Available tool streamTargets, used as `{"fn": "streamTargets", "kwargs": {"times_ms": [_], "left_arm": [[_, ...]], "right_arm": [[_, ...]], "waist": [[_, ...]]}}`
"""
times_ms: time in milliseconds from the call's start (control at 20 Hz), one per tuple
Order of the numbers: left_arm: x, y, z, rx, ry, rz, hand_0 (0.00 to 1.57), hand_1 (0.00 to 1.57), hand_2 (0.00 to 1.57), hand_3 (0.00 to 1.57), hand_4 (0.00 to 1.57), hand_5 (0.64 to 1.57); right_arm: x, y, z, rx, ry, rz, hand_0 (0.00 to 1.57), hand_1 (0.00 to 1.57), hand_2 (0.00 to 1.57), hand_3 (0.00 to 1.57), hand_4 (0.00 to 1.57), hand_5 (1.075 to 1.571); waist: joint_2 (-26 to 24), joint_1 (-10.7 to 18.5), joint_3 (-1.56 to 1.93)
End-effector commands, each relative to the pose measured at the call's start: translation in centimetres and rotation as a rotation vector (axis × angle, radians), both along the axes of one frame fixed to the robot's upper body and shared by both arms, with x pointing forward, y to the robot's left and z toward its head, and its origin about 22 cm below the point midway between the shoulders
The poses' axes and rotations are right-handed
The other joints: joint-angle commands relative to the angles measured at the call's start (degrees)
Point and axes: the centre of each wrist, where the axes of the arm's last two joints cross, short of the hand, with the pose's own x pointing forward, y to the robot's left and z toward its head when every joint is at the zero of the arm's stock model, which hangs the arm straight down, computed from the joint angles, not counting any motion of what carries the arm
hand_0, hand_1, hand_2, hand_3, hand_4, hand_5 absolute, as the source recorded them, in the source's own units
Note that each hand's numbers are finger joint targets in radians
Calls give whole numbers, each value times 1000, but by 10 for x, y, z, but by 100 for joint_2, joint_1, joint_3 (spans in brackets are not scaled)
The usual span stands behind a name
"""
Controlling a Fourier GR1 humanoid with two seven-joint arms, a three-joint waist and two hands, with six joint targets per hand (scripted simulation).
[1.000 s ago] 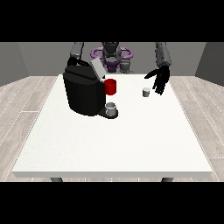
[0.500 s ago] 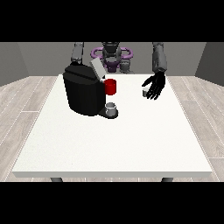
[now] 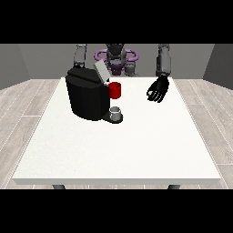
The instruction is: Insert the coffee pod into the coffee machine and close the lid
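A black coffee machine (image 3: pixel 87 98) is standing on the far left part of the white table (image 3: pixel 123 150), with its grey lid (image 3: pixel 101 71) tilted up and back, so the pod slot on top is being left open for loading. A red part (image 3: pixel 115 90) is projecting from the machine's right side, and a small grey cup (image 3: pixel 116 113) is sitting just below it on the machine's base, presumably placed there to catch the brew.

The hand at the view's right (image 3: pixel 158 89) is being held above the table, well apart from the machine, at about the height of the red part. Its fingers are curled inward, and a small pale spot is showing at their left edge; this is judged to be the coffee pod (image 3: pixel 149 93), pinched there so that it can be carried over to the open slot. The pod's shape cannot be made out beyond that.

Of the arm at the view's left, only the upper part is being seen behind the machine; its hand is hidden, so nothing can be said of its fingers.

The insertion is judged as not yet done: the pod is being kept off to the right, and the lid is not yet closed.
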Motion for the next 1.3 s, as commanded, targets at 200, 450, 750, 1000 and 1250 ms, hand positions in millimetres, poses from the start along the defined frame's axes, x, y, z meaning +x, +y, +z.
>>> {"fn": "streamTargets", "kwargs": {"times_ms": [200, 450, 750, 1000, 1250], "left_arm": [[1, -4, -15, 161, 136, -20, 789, 789, 960, 845, 392, 1571], [5, -9, -21, 129, 156, -53, 909, 909, 1050, 956, 411, 1571], [17, -20, -3, 11, 69, -145, 1369, 1369, 1368, 1298, 482, 1571], [38, -33, 21, -89, 115, -126, 1447, 1447, 1431, 1354, 530, 1571], [54, -57, 55, -67, 178, -198, 1371, 1371, 1379, 1325, 504, 1571]], "right_arm": [[-1, -21, -18, 45, 76, -11, 0, 0, 0, 0, 0, 1571], [-16, -17, -45, 22, 81, -40, 0, 0, 0, 0, 0, 1571], [-9, -33, -45, -66, 140, -115, 0, 0, 0, 0, 0, 1571], [-3, -14, -40, -75, 153, -111, 0, 0, 0, 0, 0, 1571], [-8, -35, -53, -99, 198, -107, 0, 0, 0, 0, 0, 1571]], "waist": [[-334, 42, -3], [-360, 60, -4], [-504, 320, -4], [-685, 208, -3], [-1127, 284, -1]]}}
